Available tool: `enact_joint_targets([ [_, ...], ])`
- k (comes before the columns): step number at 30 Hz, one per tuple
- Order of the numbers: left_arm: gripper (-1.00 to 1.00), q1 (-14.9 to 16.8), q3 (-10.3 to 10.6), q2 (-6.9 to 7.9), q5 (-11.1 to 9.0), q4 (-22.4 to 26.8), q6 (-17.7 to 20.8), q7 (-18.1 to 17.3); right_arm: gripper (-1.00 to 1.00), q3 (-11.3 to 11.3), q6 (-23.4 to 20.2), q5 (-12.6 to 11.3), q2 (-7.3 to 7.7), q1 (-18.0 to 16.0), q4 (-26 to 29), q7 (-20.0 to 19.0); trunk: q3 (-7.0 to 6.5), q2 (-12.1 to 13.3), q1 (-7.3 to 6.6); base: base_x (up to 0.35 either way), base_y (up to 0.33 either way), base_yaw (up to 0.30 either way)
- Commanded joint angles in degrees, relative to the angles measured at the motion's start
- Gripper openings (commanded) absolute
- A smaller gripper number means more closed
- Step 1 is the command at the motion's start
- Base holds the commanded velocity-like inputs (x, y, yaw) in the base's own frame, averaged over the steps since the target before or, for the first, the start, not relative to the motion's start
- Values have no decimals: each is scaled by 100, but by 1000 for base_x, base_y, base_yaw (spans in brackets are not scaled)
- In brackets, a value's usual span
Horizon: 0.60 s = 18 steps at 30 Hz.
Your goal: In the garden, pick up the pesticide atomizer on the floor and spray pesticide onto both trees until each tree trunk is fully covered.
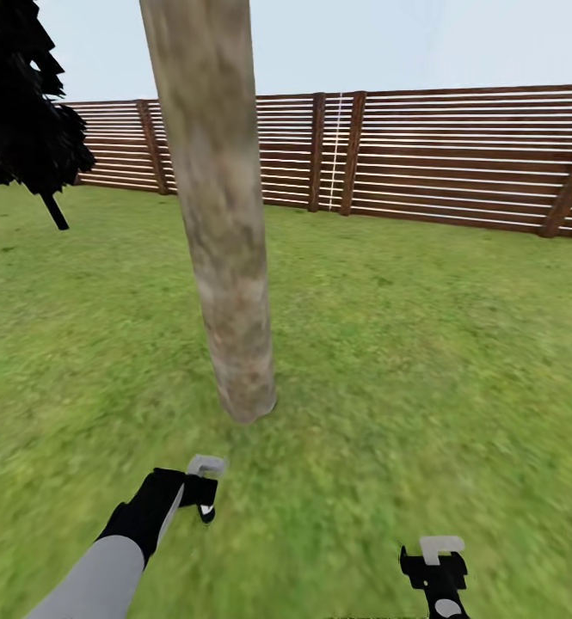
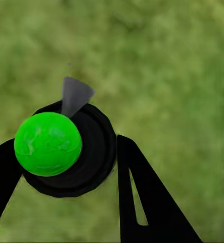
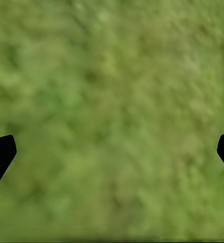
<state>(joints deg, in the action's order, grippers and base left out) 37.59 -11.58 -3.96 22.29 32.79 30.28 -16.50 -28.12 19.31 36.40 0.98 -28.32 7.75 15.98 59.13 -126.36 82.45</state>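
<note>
Left end effector (image 2: pixel 66 157) closed round atomizer w/ bright green ball top, black round body (image 2: pixel 48 143); looked light, rigid, smooth; grip body sides. Right end effector (image 3: pixel 112 152) wide open, empty. Grey-brown trunk (image 1: pixel 221 258) near.

Nothing readable anywhere, honestly. No text, labels, brands, numbers or signs on any surface in any of the three views.
</note>
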Motion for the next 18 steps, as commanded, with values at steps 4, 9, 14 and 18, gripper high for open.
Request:
enact_joint_targets([
  [4, -100, 227, -54, -7, 59, 9, 60, -55, 100, -47, 21, 60, -1, -7, -11, 19, 5, -2, -1, 1, 1, -193],
  [9, -100, 381, -48, 19, 76, 8, 325, -55, 100, -45, 24, 60, 13, -7, -11, 16, 5, -2, -1, 0, 0, -30],
  [14, -100, 410, -46, 27, 69, 16, 367, -70, 100, -45, 22, 60, 29, -7, -11, 11, 5, -2, -1, 0, 0, -1],
  [18, -100, 589, -45, -9, 66, 252, 434, -103, 100, -47, 22, 60, 39, -7, -12, 11, 5, -2, -1, 0, 0, 0],
])
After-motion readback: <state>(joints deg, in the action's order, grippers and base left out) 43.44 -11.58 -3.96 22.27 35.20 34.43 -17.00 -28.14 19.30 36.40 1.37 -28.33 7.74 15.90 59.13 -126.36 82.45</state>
